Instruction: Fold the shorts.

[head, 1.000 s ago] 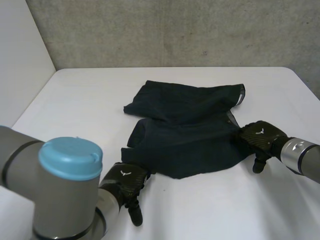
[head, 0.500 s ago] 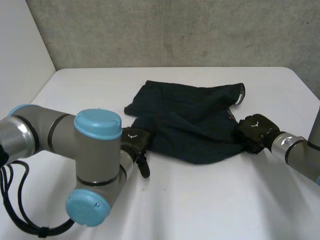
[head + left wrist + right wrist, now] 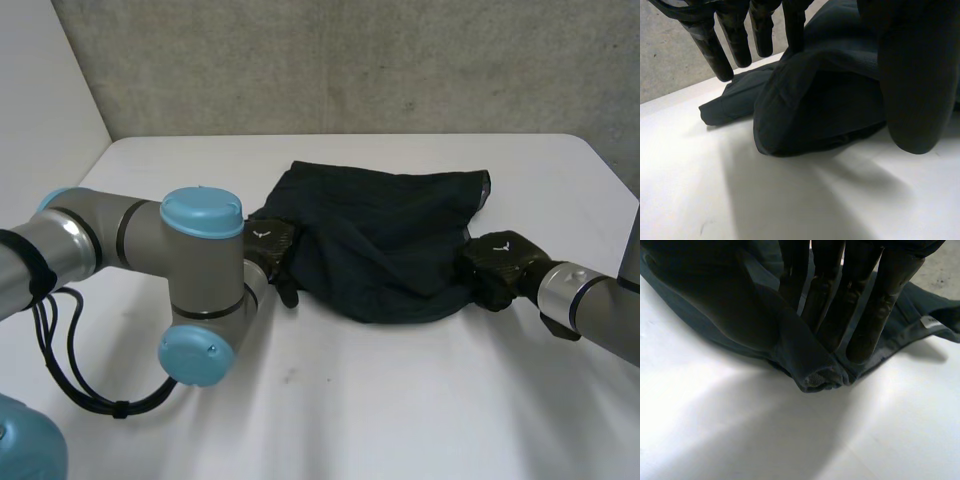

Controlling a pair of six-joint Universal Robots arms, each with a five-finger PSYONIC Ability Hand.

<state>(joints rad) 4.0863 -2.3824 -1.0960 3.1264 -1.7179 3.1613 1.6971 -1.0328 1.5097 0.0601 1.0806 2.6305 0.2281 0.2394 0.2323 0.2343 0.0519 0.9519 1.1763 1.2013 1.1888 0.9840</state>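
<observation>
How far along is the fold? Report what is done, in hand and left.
Done: the shorts look doubled over, with a rounded fold bulging along their near side. In hand: the left hand is open at their left edge and the right hand pinches their right edge. Left: lay the top layer flat, let go, and probably fold once more.

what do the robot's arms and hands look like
The left arm and right arm are thick grey tubes with rounded joints. The left arm's joints end in light-blue caps. The left hand and right hand are black, with long rod-like fingers and a small white mark on the back.
</observation>
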